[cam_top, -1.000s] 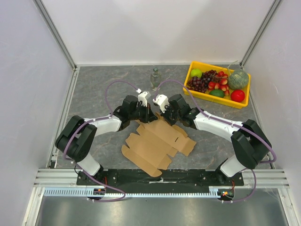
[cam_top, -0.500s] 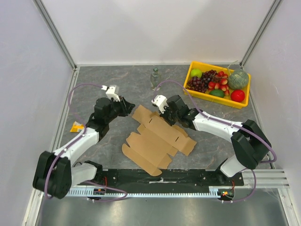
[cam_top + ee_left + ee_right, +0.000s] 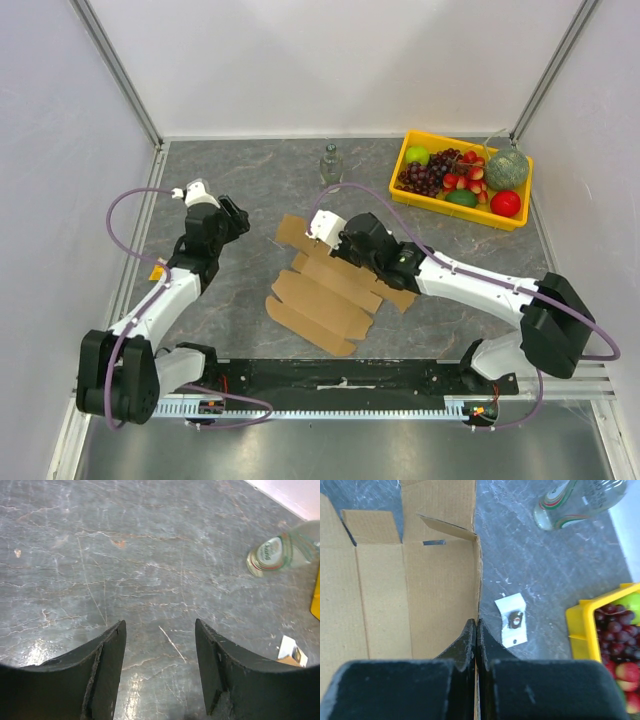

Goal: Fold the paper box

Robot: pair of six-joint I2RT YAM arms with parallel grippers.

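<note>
box: flat brown die-cut corrugated cardboard paper box (image 3: 320,295), on the grey marble-patterned tabletop (image 3: 240,180) between the arms, no wall raised yet
right hand (image 3: 476,626): fingers clamped on the box's far edge
left hand (image 3: 160,630): fingers spread, nothing between them, well left of the box
changed: left arm has swung off the box (was beside the right a second ago); box dragged slightly toward the back and turned
meaning: one-handed hold only, folding barely begun; left probably has to return

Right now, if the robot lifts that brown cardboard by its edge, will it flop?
Its corrugated panels should stay fairly stiff, but the paper box would likely bend and droop along its creases. It looks thin and light, so the right gripper, jaws shut on one edge, could probably drag it easily.
</note>
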